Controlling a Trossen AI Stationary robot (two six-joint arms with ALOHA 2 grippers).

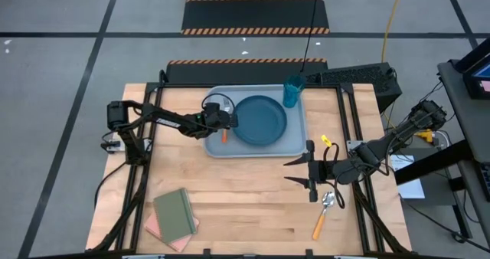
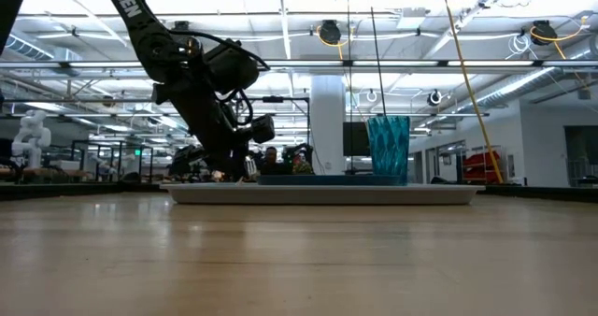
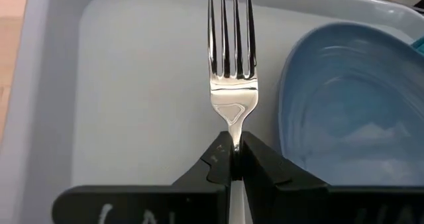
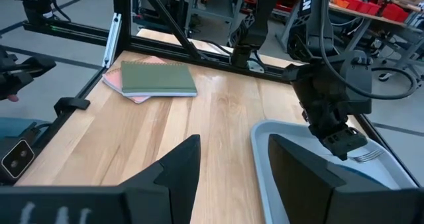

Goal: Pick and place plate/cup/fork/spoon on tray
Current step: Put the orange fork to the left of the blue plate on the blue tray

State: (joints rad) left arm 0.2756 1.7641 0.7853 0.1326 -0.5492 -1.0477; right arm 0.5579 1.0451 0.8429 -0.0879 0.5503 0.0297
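The grey-blue tray (image 1: 218, 145) lies at the table's far middle. The dark teal plate (image 1: 260, 119) lies flat on it, and the teal cup (image 1: 292, 92) stands upright in its far right corner. My left gripper (image 1: 224, 122) is over the tray's left part, beside the plate, shut on the fork (image 3: 233, 52). The fork's tines point to the far edge and its orange handle (image 1: 224, 136) to the near edge. The spoon (image 1: 324, 214) lies flat on the table at the near right. My right gripper (image 1: 301, 172) is open and empty, between the tray and the spoon. My left gripper pinches the fork's narrow metal neck (image 3: 233, 132), just behind the tines, between its two fingers (image 3: 262, 164). The fingers come from above, pointing down, and lie across the fork. The fork lies about level, low over the tray floor (image 3: 146, 85); I cannot tell whether it touches it.
A green notebook (image 1: 174, 213) on a pink one lies at the near left. Bare wood lies between the tray's near rim and the table's near edge. Black frame rails (image 1: 354, 136) run along both sides of the table.
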